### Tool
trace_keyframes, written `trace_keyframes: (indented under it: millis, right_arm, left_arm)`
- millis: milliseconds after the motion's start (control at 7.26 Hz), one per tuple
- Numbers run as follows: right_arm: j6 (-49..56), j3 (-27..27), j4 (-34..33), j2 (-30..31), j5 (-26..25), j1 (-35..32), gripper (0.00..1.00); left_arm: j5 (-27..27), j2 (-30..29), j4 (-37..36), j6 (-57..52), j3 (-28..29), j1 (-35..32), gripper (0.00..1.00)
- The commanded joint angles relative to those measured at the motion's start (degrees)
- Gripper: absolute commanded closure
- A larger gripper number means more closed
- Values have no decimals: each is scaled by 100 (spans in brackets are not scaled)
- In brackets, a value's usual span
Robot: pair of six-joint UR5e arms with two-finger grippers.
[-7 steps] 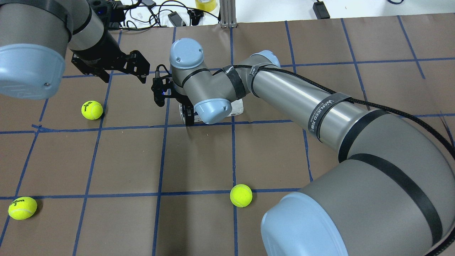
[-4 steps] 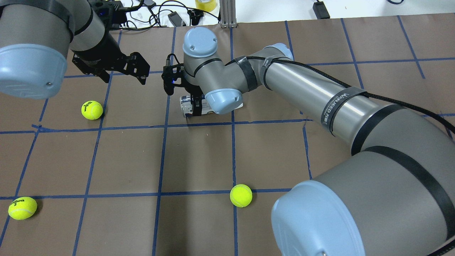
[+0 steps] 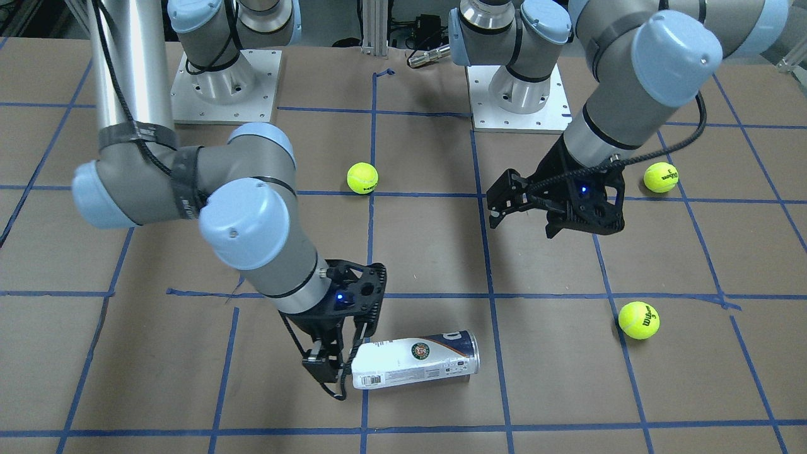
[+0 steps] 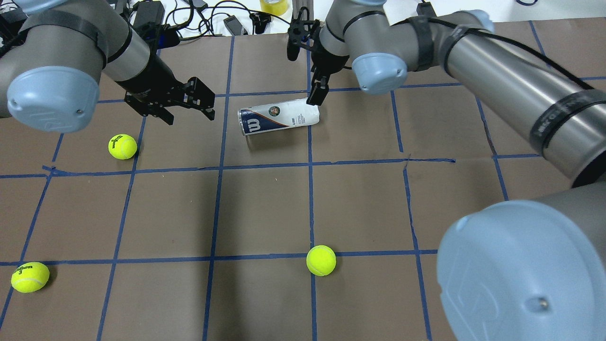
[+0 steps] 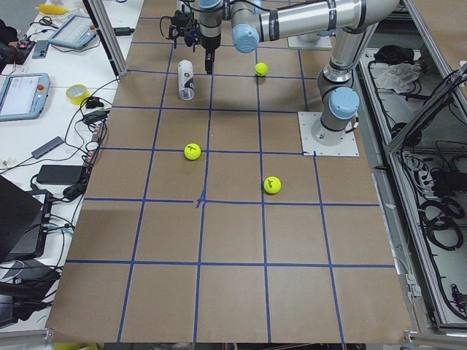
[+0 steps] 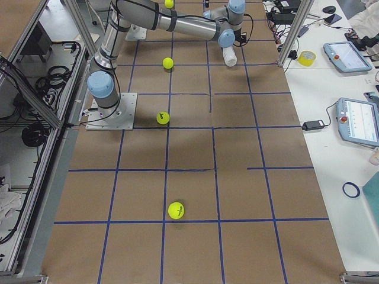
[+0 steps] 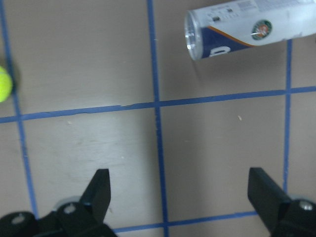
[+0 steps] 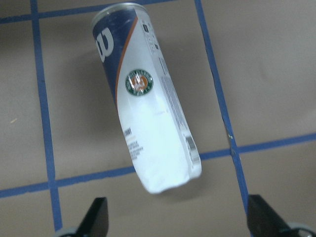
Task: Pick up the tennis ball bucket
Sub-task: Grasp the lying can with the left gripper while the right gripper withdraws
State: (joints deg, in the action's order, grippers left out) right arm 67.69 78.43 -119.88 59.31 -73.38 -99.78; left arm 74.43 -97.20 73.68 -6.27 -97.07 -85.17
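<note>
The tennis ball bucket [image 4: 278, 117] is a clear can with a white-and-navy Wilson label. It lies on its side on the brown table, and also shows in the front view [image 3: 413, 360]. My right gripper [image 4: 316, 97] is open at the can's white end, not closed on it. In the right wrist view its two fingers [image 8: 96, 217] stand wide apart, with the can [image 8: 143, 98] just ahead of them. My left gripper [image 4: 189, 112] is open and empty, hovering left of the can's open navy end [image 7: 249, 29].
Five yellow-green tennis balls lie on the table: one below the left gripper [image 4: 122, 146], one at the near left [image 4: 30, 277], one near the middle front [image 4: 321, 260] and two farther right. Cables and a tape roll [image 4: 274, 5] lie past the far edge.
My right arm has swung back and to the right, from over the can's middle to its white end. The can now lies a little farther back. My left gripper has shifted slightly toward the can.
</note>
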Motion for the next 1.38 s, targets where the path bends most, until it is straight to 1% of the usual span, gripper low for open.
trace_keyframes:
  millis: [0, 138, 275, 413, 551, 688, 826, 964, 1101, 1239]
  right_arm:
    - [7, 5, 1066, 614, 313, 651, 0]
    - [7, 5, 1881, 1017, 428, 792, 0]
    - [-2, 23, 2664, 1377, 360, 924, 0]
    - [-2, 6, 3159, 1633, 351, 1161, 0]
    - [-28, 14, 3625, 2036, 359, 1311, 0]
    - [-376, 49, 3795, 2319, 351, 1312, 0]
    - [-806, 84, 3892, 2400, 350, 1295, 0]
    - [-906, 41, 3824, 2575, 255, 1295, 0]
    - [-1281, 93, 3901, 2759, -251, 1295, 0]
    - [-1642, 146, 3893, 2770, -317, 1295, 0]
  left_arm:
    - [-824, -893, -468, -32, 439, 211, 0]
    - [-921, -1419, -460, -23, 1096, 220, 0]
    - [-1487, -1912, -460, -41, 1529, 220, 0]
    - [-1623, -2360, -469, -76, 1820, 264, 0]
    - [-1868, -2713, -478, -215, 1875, 464, 0]
    - [-2402, -2925, -478, -286, 1902, 562, 0]
    - [-2659, -3110, -469, -287, 1902, 615, 0]
    - [-3341, -3312, -469, -295, 1885, 746, 0]
    - [-3513, -3427, -443, -304, 1824, 774, 0]
    - [-3584, -3559, -408, -339, 1658, 774, 0]
